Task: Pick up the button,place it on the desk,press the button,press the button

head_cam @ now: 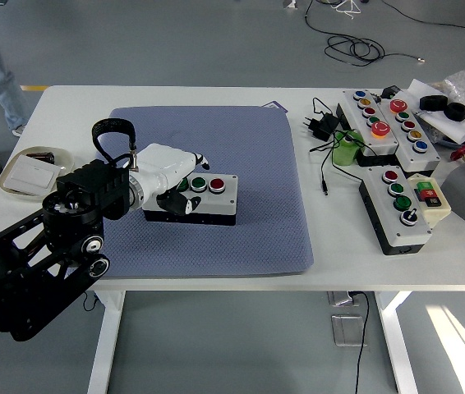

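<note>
- The left hand [169,174] hovers over the button box's left end, fingers [185,182] curled together, holding nothing, seemingly poised for pressing.
- The button box [200,198] lies flat on the blue mat [241,148] covering the tabletop [331,238], buttons upward.

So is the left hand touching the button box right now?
Not touching. The head view shows the left hand hovering over the left end of the button box, its fingers above it with a gap.

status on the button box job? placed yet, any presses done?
Placed: the button box sits flat on the blue mat. In hand: the left hand hovers over the box's left end, beside the green button; it is not pressing. Left: confirming both presses. The red button is uncovered.
</note>
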Controlling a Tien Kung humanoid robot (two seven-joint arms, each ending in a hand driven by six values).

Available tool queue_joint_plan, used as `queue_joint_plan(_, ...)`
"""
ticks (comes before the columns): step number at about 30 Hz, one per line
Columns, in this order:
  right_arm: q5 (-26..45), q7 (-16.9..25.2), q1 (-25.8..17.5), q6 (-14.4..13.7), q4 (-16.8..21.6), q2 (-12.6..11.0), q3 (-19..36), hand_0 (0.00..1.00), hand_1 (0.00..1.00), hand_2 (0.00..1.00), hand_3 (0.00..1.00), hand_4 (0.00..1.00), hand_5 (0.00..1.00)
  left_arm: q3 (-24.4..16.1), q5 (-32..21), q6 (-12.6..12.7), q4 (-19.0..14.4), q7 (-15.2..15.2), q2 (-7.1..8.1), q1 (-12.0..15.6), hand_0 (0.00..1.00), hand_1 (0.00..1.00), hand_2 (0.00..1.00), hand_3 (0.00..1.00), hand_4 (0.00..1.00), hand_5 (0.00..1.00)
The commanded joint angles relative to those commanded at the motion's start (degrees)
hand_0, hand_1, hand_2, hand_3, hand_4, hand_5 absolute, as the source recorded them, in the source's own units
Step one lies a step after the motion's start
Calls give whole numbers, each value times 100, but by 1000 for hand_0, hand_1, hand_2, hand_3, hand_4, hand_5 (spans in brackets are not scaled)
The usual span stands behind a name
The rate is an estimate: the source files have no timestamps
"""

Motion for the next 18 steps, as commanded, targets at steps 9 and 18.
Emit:
queue_joint_plan(9,4,-1,27,7,0,-2,-13,787,797,817,751,412,479,242,-100,-20,79,-18,-20,-112,2,39,126,826,615,312)
queue_joint_plan(18,-17,-1,50,11,0,-10,-4,787,797,817,751,412,479,234,-83,-68,192,2,-54,-174,2,39,124,834,614,318)
